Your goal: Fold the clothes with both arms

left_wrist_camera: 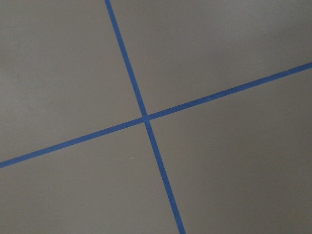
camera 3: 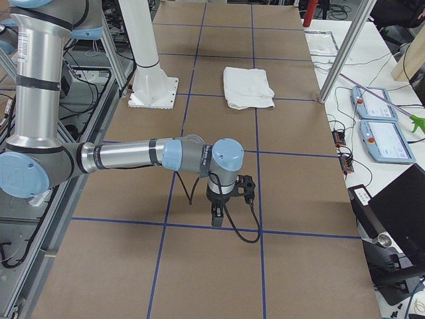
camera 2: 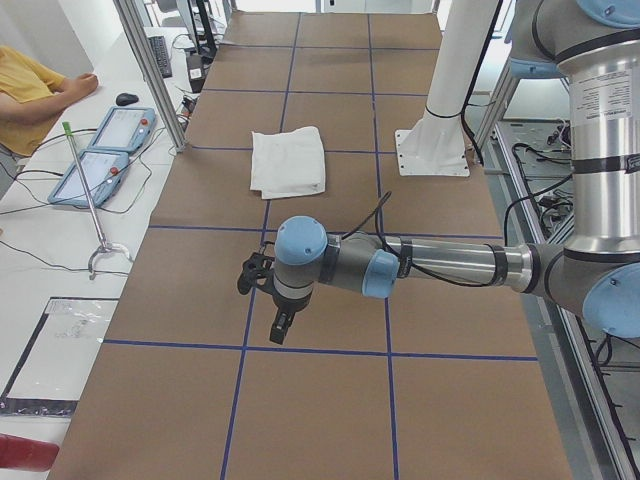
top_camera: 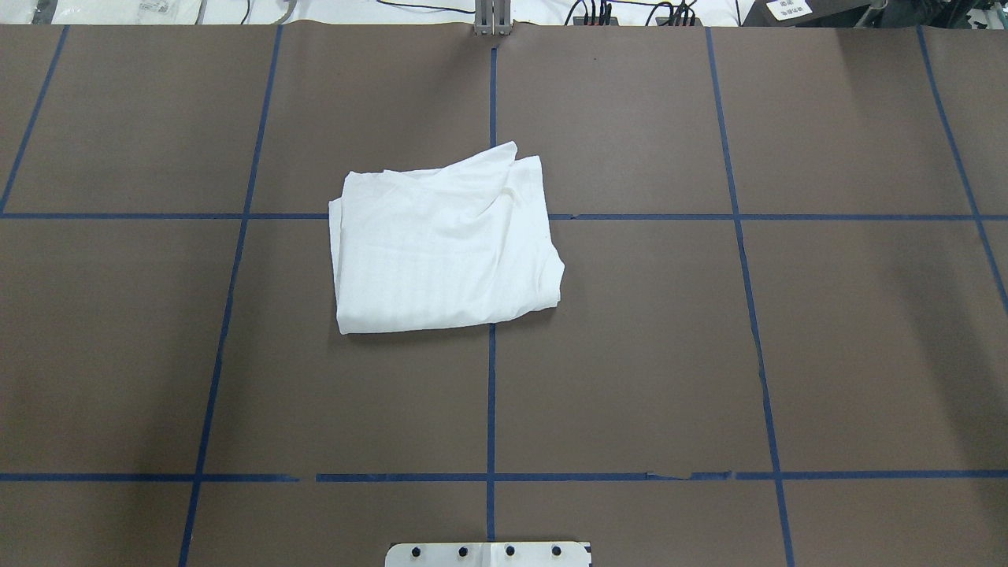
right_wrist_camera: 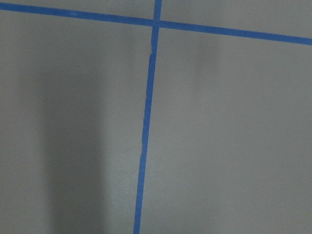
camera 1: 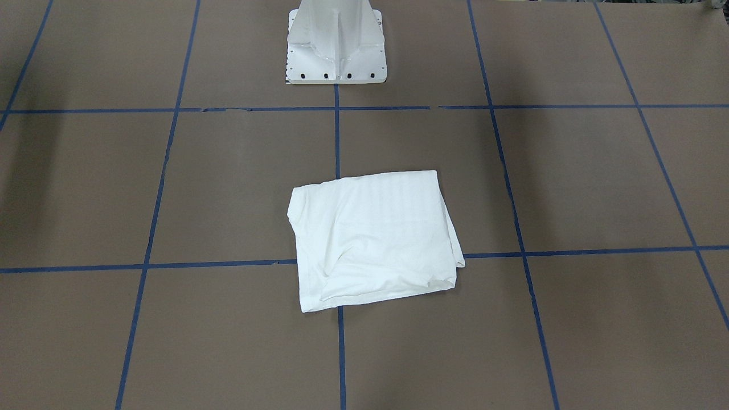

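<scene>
Left gripper [camera 2: 280, 325], right gripper [camera 3: 216, 216] held nothing; open or closed, we could not tell. Shirt [top_camera: 445, 244] lay folded near table [top_camera: 827, 354] middle. We guessed: keep them well away, no bumping.

A brown worktop [top_camera: 646, 346] crossed by blue tape lines [top_camera: 491, 394] carries a white pedestal base [camera 1: 336, 54], while two blue-edged pendants [camera 2: 120, 128] lie off to one side near a person's yellow sleeve [camera 2: 25, 85]
</scene>
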